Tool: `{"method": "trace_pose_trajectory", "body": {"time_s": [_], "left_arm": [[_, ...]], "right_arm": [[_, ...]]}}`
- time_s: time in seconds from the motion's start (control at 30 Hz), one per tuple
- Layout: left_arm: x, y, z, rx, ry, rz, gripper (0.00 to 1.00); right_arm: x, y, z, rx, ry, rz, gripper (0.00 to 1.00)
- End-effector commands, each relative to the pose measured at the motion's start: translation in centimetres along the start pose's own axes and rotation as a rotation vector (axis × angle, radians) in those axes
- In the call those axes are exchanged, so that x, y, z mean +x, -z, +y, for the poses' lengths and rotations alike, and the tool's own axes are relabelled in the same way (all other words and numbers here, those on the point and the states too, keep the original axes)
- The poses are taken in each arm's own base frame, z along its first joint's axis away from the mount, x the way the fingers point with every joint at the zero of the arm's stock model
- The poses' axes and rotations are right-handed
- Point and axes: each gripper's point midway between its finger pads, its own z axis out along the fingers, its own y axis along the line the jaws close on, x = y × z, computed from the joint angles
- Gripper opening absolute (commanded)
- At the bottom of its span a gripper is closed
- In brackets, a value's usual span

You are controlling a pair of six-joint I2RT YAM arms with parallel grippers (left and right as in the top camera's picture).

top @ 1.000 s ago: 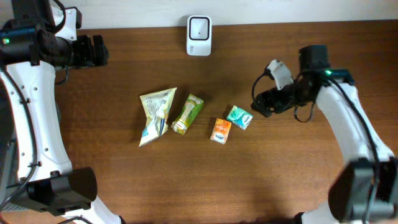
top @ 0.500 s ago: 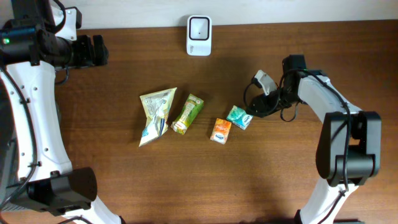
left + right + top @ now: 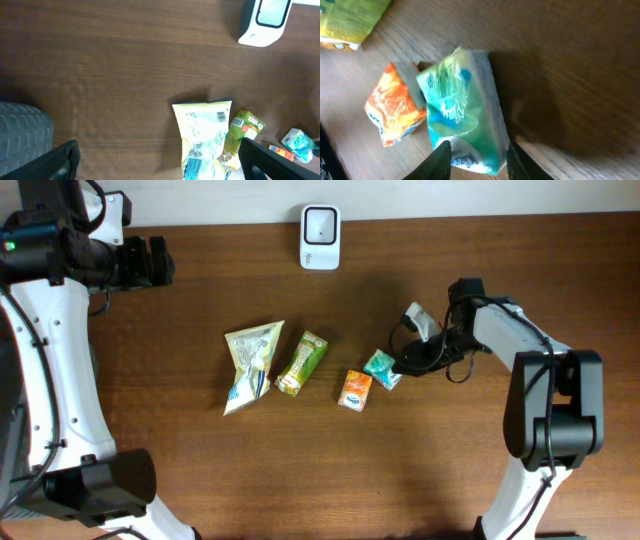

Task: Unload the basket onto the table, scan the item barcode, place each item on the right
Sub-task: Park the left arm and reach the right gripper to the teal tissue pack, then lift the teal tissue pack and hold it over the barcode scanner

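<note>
Your right tool [image 3: 477, 158] is closing on the teal packet [image 3: 462, 110]. In the right wrist view its two fingertips [image 3: 441, 156] sit by the opposite long sides of the packet's near end, with the packet in the gap between them. In the overhead view that tool reaches in from the right, low over the tabletop [image 3: 200, 470], and the packet sits right of the tabletop's centre.

The teal packet's far corner touches an orange packet [image 3: 392, 112], which lies just to its left. Beyond the orange one, further left, a green snack pouch [image 3: 302, 363] lies tilted. Just beside the pouch is a white-and-yellow bag [image 3: 250, 365], and the left wrist view shows a barcode printed near the bag's upper corner. You cannot tell from any view which face of the teal packet carries its barcode.

The white barcode scanner [image 3: 320, 225] stands at the far edge of the tabletop, well apart from the packets, above and to the left of the teal one.

Your left tool [image 3: 157, 150] is released, its fingers spread wide with nothing between them. It hangs over the far left corner, well away from all four items.
</note>
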Motion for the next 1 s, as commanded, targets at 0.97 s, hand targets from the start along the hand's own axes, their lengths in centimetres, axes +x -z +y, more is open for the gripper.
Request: {"method": "trace_pose_trajectory", "body": {"time_s": [0.97], "left_arm": [[0.0,-0.2,0.1,-0.001,-0.003,0.003,0.99]], "right_arm": [[-8.7,16.8,13.9,-0.806,-0.186,-0.420,0.04]]}}
